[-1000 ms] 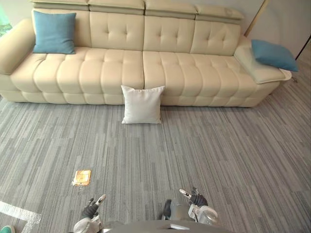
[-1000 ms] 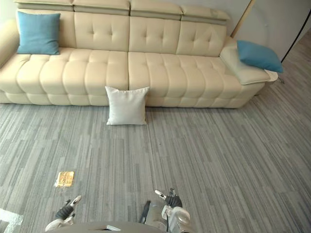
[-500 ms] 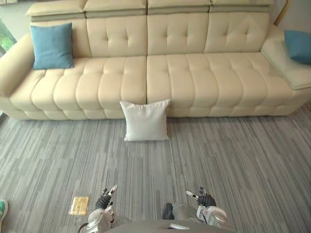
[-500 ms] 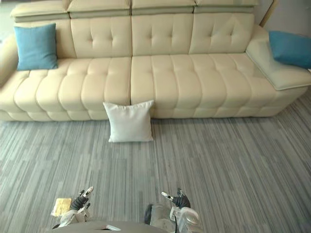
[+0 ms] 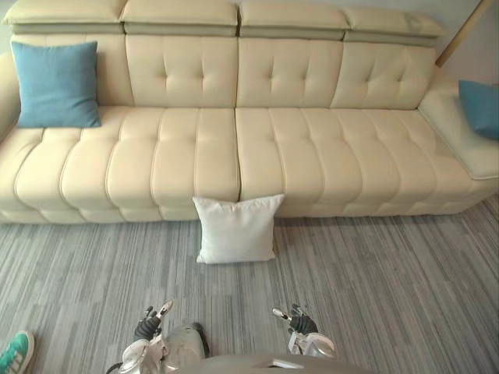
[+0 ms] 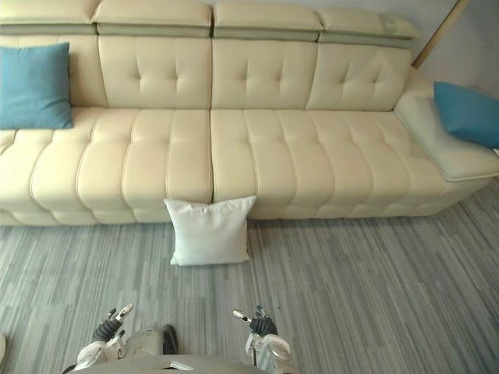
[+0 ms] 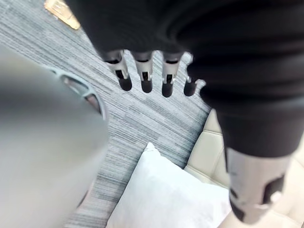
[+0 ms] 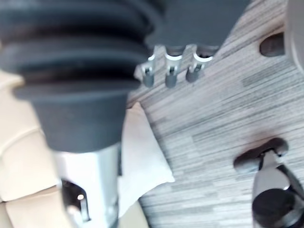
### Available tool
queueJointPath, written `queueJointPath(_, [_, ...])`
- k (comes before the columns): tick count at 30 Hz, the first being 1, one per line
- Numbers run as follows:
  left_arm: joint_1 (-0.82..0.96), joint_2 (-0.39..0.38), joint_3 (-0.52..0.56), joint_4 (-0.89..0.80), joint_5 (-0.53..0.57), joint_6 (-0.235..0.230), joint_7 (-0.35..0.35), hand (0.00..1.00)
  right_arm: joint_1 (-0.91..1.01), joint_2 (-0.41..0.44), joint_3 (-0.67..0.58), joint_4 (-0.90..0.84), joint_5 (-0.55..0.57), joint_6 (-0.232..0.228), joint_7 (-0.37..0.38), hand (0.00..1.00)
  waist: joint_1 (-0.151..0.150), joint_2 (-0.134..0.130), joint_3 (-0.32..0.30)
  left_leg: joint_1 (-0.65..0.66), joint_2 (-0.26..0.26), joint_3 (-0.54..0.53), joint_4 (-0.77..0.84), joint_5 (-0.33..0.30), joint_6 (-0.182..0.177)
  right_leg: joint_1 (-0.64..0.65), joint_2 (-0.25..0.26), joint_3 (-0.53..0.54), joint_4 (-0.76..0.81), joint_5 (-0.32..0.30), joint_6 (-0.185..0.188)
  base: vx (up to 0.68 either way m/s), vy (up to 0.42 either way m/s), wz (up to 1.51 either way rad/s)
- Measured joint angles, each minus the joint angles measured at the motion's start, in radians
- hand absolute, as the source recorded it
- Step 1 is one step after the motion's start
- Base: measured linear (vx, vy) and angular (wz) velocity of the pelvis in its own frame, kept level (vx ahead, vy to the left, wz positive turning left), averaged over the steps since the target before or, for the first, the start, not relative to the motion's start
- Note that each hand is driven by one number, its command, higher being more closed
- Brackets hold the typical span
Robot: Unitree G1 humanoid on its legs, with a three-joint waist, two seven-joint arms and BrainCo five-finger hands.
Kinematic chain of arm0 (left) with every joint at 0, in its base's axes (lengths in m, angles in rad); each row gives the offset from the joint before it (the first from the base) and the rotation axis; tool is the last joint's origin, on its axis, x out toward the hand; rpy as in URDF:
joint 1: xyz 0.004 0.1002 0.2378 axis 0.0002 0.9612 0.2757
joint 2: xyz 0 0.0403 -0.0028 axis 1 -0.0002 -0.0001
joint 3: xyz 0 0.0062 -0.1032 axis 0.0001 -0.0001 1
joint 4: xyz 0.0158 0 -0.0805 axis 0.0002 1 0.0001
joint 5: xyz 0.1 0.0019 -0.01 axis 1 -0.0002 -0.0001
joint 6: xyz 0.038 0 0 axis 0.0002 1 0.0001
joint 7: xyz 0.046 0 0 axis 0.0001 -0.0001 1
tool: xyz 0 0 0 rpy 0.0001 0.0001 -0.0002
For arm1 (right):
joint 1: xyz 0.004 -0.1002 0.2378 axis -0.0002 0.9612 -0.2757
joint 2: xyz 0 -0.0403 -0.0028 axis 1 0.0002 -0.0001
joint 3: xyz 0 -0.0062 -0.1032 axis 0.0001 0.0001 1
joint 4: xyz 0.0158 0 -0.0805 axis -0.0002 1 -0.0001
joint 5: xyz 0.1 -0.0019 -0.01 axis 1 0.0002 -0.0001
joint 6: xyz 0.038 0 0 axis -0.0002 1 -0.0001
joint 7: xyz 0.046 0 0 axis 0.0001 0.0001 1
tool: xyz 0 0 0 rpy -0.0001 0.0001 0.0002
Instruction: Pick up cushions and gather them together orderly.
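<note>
A white cushion [image 5: 236,229] stands on the grey carpet, leaning against the sofa's front near its middle. One blue cushion [image 5: 56,84] leans upright on the sofa's left seat. Another blue cushion [image 6: 468,113] lies on the right end section. My left hand [image 5: 148,327] and right hand [image 5: 300,323] hang low in front of me, a short way back from the white cushion. Both are open and hold nothing. In the left wrist view the fingers [image 7: 145,78] point straight out above the white cushion [image 7: 166,199]. The right wrist view shows the white cushion [image 8: 140,156] past relaxed fingers [image 8: 170,76].
A long cream tufted sofa [image 5: 257,148] spans the far side. A person's teal shoe [image 5: 15,354] shows at the lower left. A gold floor plate [image 7: 61,10] lies behind my left hand. A wooden pole [image 5: 460,35] leans at the upper right.
The camera has moved closer to the sofa, so the white cushion and sofa look nearer and larger. Both hands stay low and open. No cushion has moved.
</note>
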Motion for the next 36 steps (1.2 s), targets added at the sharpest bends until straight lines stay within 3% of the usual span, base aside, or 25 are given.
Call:
queueJointPath(1, [-0.001, 0.009, -0.033, 0.006, 0.000, 0.000, 0.000, 0.00, 0.000, -0.003, 0.003, -0.009, 0.000, -0.004, 0.001, 0.00, -0.016, 0.001, 0.000, 0.043, -0.014, -0.001, -0.030, -0.014, 0.006, -0.088, -0.023, 0.030, 0.213, 0.041, 0.036, 0.28, 0.173, 0.02])
queueJointPath(2, [0.000, 0.018, -0.057, 0.008, 0.001, 0.001, -0.001, 0.00, -0.002, -0.004, 0.003, -0.011, 0.000, -0.008, 0.002, 0.00, -0.025, 0.009, 0.007, 0.067, -0.020, -0.001, -0.041, -0.024, 0.011, -0.145, -0.033, 0.048, 0.349, 0.048, 0.045, 0.23, 0.104, 0.17])
queueJointPath(3, [-0.001, 0.028, -0.074, 0.016, 0.000, 0.001, 0.000, 0.00, -0.006, -0.005, 0.002, -0.010, 0.000, -0.009, 0.002, 0.00, -0.027, -0.001, 0.009, 0.106, -0.028, -0.001, -0.055, -0.028, 0.012, -0.200, -0.039, 0.057, 0.479, 0.040, 0.044, 0.22, 0.055, 0.18])
queueJointPath(4, [0.002, 0.034, -0.080, 0.023, 0.000, 0.001, 0.000, 0.00, -0.005, -0.008, 0.002, -0.009, 0.000, -0.009, 0.002, 0.00, -0.026, -0.009, 0.010, 0.176, -0.039, 0.000, -0.101, -0.028, 0.012, -0.251, -0.048, 0.029, 0.599, 0.002, 0.021, 0.21, 0.034, 0.12])
queueJointPath(6, [0.009, 0.031, -0.080, 0.023, 0.000, 0.002, 0.000, 0.00, -0.006, -0.013, 0.003, -0.011, -0.003, -0.013, 0.006, 0.00, -0.029, -0.006, 0.010, 0.237, -0.040, -0.001, -0.153, -0.026, 0.009, -0.293, -0.042, -0.037, 0.621, -0.059, -0.015, 0.15, -0.009, 0.08])
queueJointPath(10, [0.004, 0.022, -0.063, 0.023, 0.000, 0.004, 0.000, 0.00, -0.019, -0.021, 0.002, -0.009, -0.008, -0.013, 0.012, 0.00, -0.034, -0.002, 0.012, 0.281, -0.031, -0.008, -0.203, -0.043, -0.018, -0.369, -0.004, -0.156, 0.362, -0.114, -0.048, 0.16, -0.131, 0.01])
queueJointPath(11, [0.004, 0.016, -0.053, 0.025, 0.001, 0.006, 0.000, 0.00, -0.026, -0.025, 0.002, -0.009, -0.008, -0.011, 0.012, 0.00, -0.037, 0.003, 0.013, 0.295, -0.017, -0.019, -0.202, -0.058, -0.040, -0.372, 0.026, -0.183, 0.199, -0.107, -0.057, 0.25, -0.233, 0.06])
queueJointPath(12, [0.004, 0.015, -0.051, 0.025, 0.002, 0.007, 0.000, 0.00, -0.026, -0.026, 0.002, -0.009, -0.008, -0.011, 0.012, 0.00, -0.038, 0.005, 0.014, 0.300, -0.010, -0.027, -0.202, -0.064, -0.051, -0.367, 0.043, -0.186, 0.109, -0.084, -0.058, 0.34, -0.297, 0.25])
queueJointPath(13, [0.005, 0.015, -0.044, 0.026, 0.006, 0.008, -0.001, 0.00, -0.019, -0.027, 0.003, -0.008, -0.008, -0.009, 0.013, 0.00, -0.041, 0.002, 0.016, 0.308, -0.008, -0.057, -0.200, -0.082, -0.089, -0.338, 0.064, -0.176, -0.047, 0.080, -0.069, 0.35, -0.255, 0.30])
queueJointPath(14, [0.009, -0.015, -0.037, 0.039, 0.010, 0.012, -0.001, 0.00, -0.023, -0.051, 0.003, -0.007, -0.008, -0.007, 0.012, 0.00, -0.035, 0.039, 0.014, 0.331, 0.019, -0.095, -0.211, -0.088, -0.097, -0.311, 0.099, -0.191, -0.039, 0.059, -0.079, 0.34, -0.227, 0.29])
queueJointPath(15, [0.012, -0.024, -0.034, 0.037, 0.011, 0.012, -0.002, 0.00, -0.021, -0.058, 0.003, -0.007, -0.008, -0.006, 0.012, 0.00, -0.034, 0.042, 0.015, 0.331, 0.025, -0.106, -0.216, -0.086, -0.097, -0.311, 0.107, -0.194, -0.035, 0.037, -0.081, 0.34, -0.203, 0.25])
queueJointPath(16, [0.011, -0.042, -0.030, 0.033, 0.018, 0.011, -0.002, 0.00, -0.026, -0.076, 0.002, -0.009, -0.008, -0.006, 0.012, 0.00, -0.037, 0.076, 0.016, 0.339, 0.044, -0.141, -0.219, -0.086, -0.105, -0.315, 0.118, -0.216, 0.008, -0.011, -0.087, 0.25, -0.137, 0.22])
queueJointPath(19, [0.013, -0.060, -0.023, 0.033, 0.022, 0.014, -0.003, 0.00, -0.024, -0.082, 0.002, -0.008, -0.009, -0.005, 0.012, 0.00, -0.040, 0.092, 0.011, 0.349, 0.079, -0.202, -0.195, -0.072, -0.105, -0.276, 0.132, -0.263, 0.046, -0.088, -0.099, 0.35, -0.207, 0.33])
queueJointPath(21, [0.011, -0.057, -0.009, 0.021, 0.030, 0.013, -0.005, 0.00, -0.016, -0.079, 0.005, -0.007, -0.008, -0.004, 0.012, 0.00, -0.040, 0.085, 0.012, 0.327, 0.098, -0.225, -0.111, -0.065, -0.115, -0.232, 0.134, -0.288, 0.034, -0.113, -0.101, 0.25, -0.112, 0.46])
queueJointPath(23, [-0.001, -0.056, 0.009, 0.009, 0.032, 0.013, -0.010, 0.00, -0.009, -0.080, 0.006, -0.007, -0.008, -0.003, 0.012, 0.00, -0.038, 0.074, 0.014, 0.241, 0.123, -0.251, 0.074, -0.053, -0.137, -0.184, 0.139, -0.313, -0.003, -0.119, -0.101, 0.28, -0.082, 0.38])
queueJointPath(24, [0.001, -0.056, 0.013, -0.006, 0.031, 0.013, -0.011, 0.00, -0.006, -0.080, 0.007, -0.007, -0.008, -0.003, 0.012, 0.00, -0.030, 0.076, 0.014, 0.187, 0.136, -0.256, 0.197, -0.025, -0.179, -0.161, 0.140, -0.317, -0.025, -0.118, -0.101, 0.20, 0.029, -0.02])
queueJointPath(25, [0.015, -0.056, 0.022, -0.011, 0.031, 0.013, -0.013, 0.00, -0.003, -0.081, 0.008, -0.005, -0.007, -0.002, 0.011, 0.00, -0.022, 0.072, 0.014, 0.133, 0.151, -0.251, 0.316, -0.047, -0.187, -0.129, 0.135, -0.307, -0.052, -0.116, -0.101, 0.20, 0.054, -0.12])
queueJointPath(26, [0.018, -0.056, 0.022, -0.013, 0.031, 0.013, -0.013, 0.00, -0.003, -0.080, 0.008, -0.004, -0.007, -0.001, 0.011, 0.00, -0.023, 0.071, 0.014, 0.120, 0.151, -0.244, 0.333, -0.064, -0.183, -0.117, 0.132, -0.301, -0.061, -0.114, -0.098, 0.19, 0.103, -0.22])
queueJointPath(29, [0.022, -0.045, 0.020, -0.027, 0.033, 0.011, -0.014, 0.00, -0.006, -0.067, 0.004, 0.000, -0.006, 0.002, 0.010, 0.00, -0.018, 0.053, 0.022, 0.034, 0.124, -0.193, 0.241, -0.140, -0.137, -0.075, 0.086, -0.256, -0.087, -0.096, -0.067, 0.17, 0.227, -0.24])
queueJointPath(30, [0.021, -0.045, 0.018, -0.029, 0.033, 0.009, -0.014, 0.00, -0.006, -0.066, 0.004, 0.000, -0.006, 0.002, 0.010, 0.00, -0.016, 0.052, 0.022, 0.023, 0.119, -0.193, 0.185, -0.132, -0.129, -0.074, 0.081, -0.250, -0.087, -0.089, -0.056, 0.14, 0.312, -0.46])
queueJointPath(31, [0.020, -0.046, 0.019, -0.028, 0.028, 0.006, -0.013, 0.00, -0.010, -0.063, 0.006, 0.003, -0.005, 0.004, 0.008, 0.00, -0.004, 0.055, 0.017, 0.028, 0.099, -0.200, 0.046, -0.056, -0.147, -0.077, 0.078, -0.217, -0.097, -0.083, -0.013, 0.12, 0.291, -0.51])
queueJointPath(32, [0.021, -0.023, 0.012, -0.027, 0.032, -0.001, -0.011, 0.00, -0.004, -0.042, 0.014, 0.000, -0.007, 0.010, 0.009, 0.00, -0.006, 0.029, 0.007, 0.048, 0.064, -0.183, 0.018, -0.039, -0.123, -0.084, 0.062, -0.177, -0.124, -0.066, -0.008, 0.10, 0.266, -0.47])
queueJointPath(34, [0.019, 0.012, -0.006, -0.012, 0.037, -0.002, -0.011, 0.00, -0.001, -0.008, 0.023, 0.001, -0.007, 0.013, 0.010, 0.00, -0.020, -0.011, -0.008, 0.054, 0.033, -0.169, -0.001, -0.031, -0.109, -0.077, 0.062, -0.137, -0.175, -0.053, -0.019, 0.07, 0.158, -0.14])
queueJointPath(36, [0.012, 0.022, -0.019, 0.007, 0.040, 0.000, -0.011, 0.00, 0.005, 0.000, 0.023, 0.000, -0.008, 0.012, 0.010, 0.00, -0.025, -0.017, -0.016, 0.079, 0.008, -0.158, -0.022, -0.024, -0.091, -0.052, 0.055, -0.117, -0.224, 0.004, -0.024, 0.05, 0.179, -0.13])
